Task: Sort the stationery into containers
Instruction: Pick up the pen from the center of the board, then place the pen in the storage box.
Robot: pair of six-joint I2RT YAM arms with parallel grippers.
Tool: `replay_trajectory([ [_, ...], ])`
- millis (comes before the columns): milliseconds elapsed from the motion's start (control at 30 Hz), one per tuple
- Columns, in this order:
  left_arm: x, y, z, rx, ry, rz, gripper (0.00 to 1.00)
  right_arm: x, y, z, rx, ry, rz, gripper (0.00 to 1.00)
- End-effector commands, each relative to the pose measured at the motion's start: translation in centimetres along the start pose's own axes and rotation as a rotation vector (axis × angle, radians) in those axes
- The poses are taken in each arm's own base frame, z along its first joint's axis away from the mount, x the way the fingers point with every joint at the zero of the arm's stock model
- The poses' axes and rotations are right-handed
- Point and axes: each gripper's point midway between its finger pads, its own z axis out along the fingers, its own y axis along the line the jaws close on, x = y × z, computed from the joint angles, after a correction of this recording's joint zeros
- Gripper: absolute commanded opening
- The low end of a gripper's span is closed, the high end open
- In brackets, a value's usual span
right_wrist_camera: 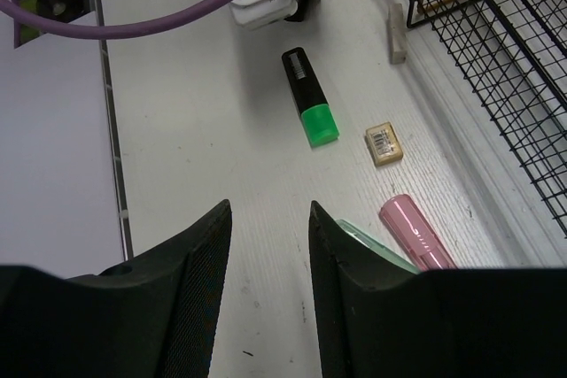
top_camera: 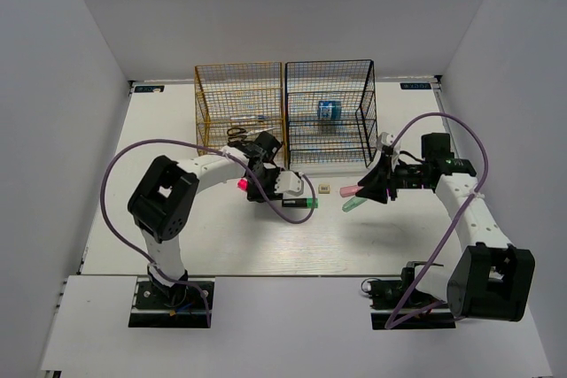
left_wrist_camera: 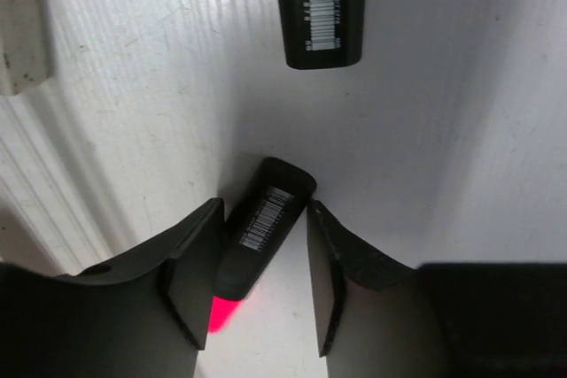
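The left gripper (left_wrist_camera: pixel 262 210) is seen spread about the pink marker (left_wrist_camera: pixel 282 194), which lies flat on the table (top_camera: pixel 221 236) near the middle of the top view, just in front of the yellow rack (top_camera: pixel 239 99). A strip of table shows between the marker and the finger on the right of the wrist view, so the marker is not yet clamped. The jaws straddle its black barrel near the coloured cap.

The marker is judged light, stiff and smooth. As a rounded barrel it may roll or twist when pinched off-centre, so it is best taken across the barrel near mid-length, square to its axis.

The right gripper (right_wrist_camera: pixel 267 219) is held parted and empty above the table at centre right. Ahead of it lie the green marker (right_wrist_camera: pixel 310 99), the cube (right_wrist_camera: pixel 384 143), the pink piece (right_wrist_camera: pixel 416 232) and, partly hidden by a finger, the mint piece (right_wrist_camera: pixel 376 241). All are small and should lift easily.

The roll (top_camera: pixel 329 110) is seen inside the black rack (top_camera: pixel 354 86). The scissors (top_camera: pixel 237 133) appear to lie in the yellow rack.
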Motion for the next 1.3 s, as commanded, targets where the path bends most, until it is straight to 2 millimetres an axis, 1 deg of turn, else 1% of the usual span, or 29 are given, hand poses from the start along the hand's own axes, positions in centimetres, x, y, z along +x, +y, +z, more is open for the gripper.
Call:
replay_trajectory([
  [0,0.3,-1.6,0.2,0.056,-0.014,-0.034,0.51,-0.4,0.9,-0.1,-0.023,-0.033,-0.009,0.44],
  [67,0.4,-1.8,0.0,0.053,-0.015,-0.047,0.46,-0.4,0.9,-0.2,-0.025,-0.038,-0.006,0.44],
  [100,0.7,-2.6,0.1,0.059,-0.009,-0.057,0.43,-0.5,1.0,-0.2,-0.027,-0.042,-0.005,0.44],
  [133,0.7,-2.5,-0.1,0.047,-0.011,-0.056,0.40,-0.6,1.1,-0.2,-0.029,-0.043,-0.010,0.44],
  [200,1.5,-3.4,0.3,0.047,0.006,-0.070,0.38,-0.7,1.3,-0.3,-0.036,-0.050,-0.005,0.44],
  [233,1.8,-3.3,0.2,0.033,0.015,-0.071,0.36,-0.9,1.3,-0.3,-0.036,-0.056,-0.007,0.44],
  [300,2.2,-4.0,0.4,0.043,0.026,-0.092,0.29,-1.2,1.5,-0.4,-0.041,-0.065,-0.009,0.44],
  [333,2.3,-4.1,0.5,0.037,0.029,-0.101,0.23,-1.2,1.6,-0.4,-0.043,-0.070,-0.008,0.44],
  [400,2.2,-4.4,0.3,0.031,0.026,-0.142,0.17,-1.2,1.7,-0.5,-0.042,-0.074,-0.010,0.44],
  [433,1.8,-4.0,-0.2,0.011,0.021,-0.150,0.13,-1.3,1.7,-0.6,-0.039,-0.076,-0.010,0.44],
  [500,1.3,-3.4,-1.4,-0.014,0.009,-0.175,0.10,-1.2,1.8,-0.6,-0.039,-0.077,-0.010,0.44],
  [533,0.1,-2.2,-2.6,-0.056,-0.019,-0.204,0.09,-1.3,1.7,-0.7,-0.036,-0.079,-0.012,0.44],
  [600,-1.4,-1.4,-4.8,-0.078,-0.053,-0.231,0.07,-1.3,1.8,-0.7,-0.037,-0.082,-0.008,0.44],
  [633,-2.5,-0.4,-6.3,-0.115,-0.086,-0.239,0.07,-1.3,1.7,-0.7,-0.036,-0.081,-0.006,0.44],
  [667,-3.4,0.3,-8.0,-0.140,-0.109,-0.236,0.06,-1.2,1.8,-0.7,-0.038,-0.081,-0.007,0.39],
  [700,-4.0,0.8,-8.8,-0.158,-0.128,-0.243,0.05,-1.2,1.9,-0.7,-0.039,-0.078,0.003,0.28],
  [733,-4.5,1.4,-9.8,-0.186,-0.152,-0.249,0.03,-1.3,1.8,-0.7,-0.038,-0.082,0.001,0.13],
  [767,-5.7,2.7,-11.9,-0.233,-0.187,-0.243,0.00,-1.3,1.7,-0.7,-0.038,-0.079,0.002,0.00],
  [833,-6.1,3.8,-13.3,-0.268,-0.214,-0.258,0.00,-1.2,1.8,-0.7,-0.043,-0.076,0.016,0.00],
  [867,-6.7,5.6,-15.4,-0.326,-0.245,-0.278,0.00,-1.2,1.7,-0.7,-0.040,-0.075,0.017,0.00],
  [900,-6.6,6.2,-15.9,-0.342,-0.246,-0.287,0.00,-1.3,1.6,-0.7,-0.039,-0.074,0.019,0.00],
  [933,-6.6,6.8,-16.0,-0.353,-0.240,-0.297,0.00,-1.3,1.5,-0.7,-0.038,-0.075,0.020,0.00],
  [967,-6.8,8.1,-17.4,-0.397,-0.256,-0.299,0.00,-1.2,1.4,-0.7,-0.034,-0.070,0.025,0.00],
  [1000,-6.5,9.2,-18.0,-0.447,-0.249,-0.309,0.00,-1.1,1.3,-0.7,-0.027,-0.064,0.026,0.00],
  [1067,-6.1,10.6,-18.8,-0.484,-0.263,-0.326,0.00,-1.2,1.3,-0.8,-0.015,-0.066,0.015,0.00],
  [1167,-5.9,12.3,-19.3,-0.535,-0.285,-0.298,0.00,-1.2,1.3,-0.8,0.002,-0.070,0.009,0.00],
  [1200,-5.9,13.1,-19.9,-0.552,-0.297,-0.280,0.00,-1.1,1.0,-0.8,0.011,-0.067,-0.002,0.00],
  [1233,-5.5,13.3,-18.9,-0.525,-0.282,-0.284,0.00,-1.0,1.0,-0.7,0.012,-0.070,-0.002,0.00],
  [1267,-5.3,13.3,-18.8,-0.512,-0.272,-0.286,0.00,-1.0,1.0,-0.7,0.014,-0.068,0.000,0.00],
])
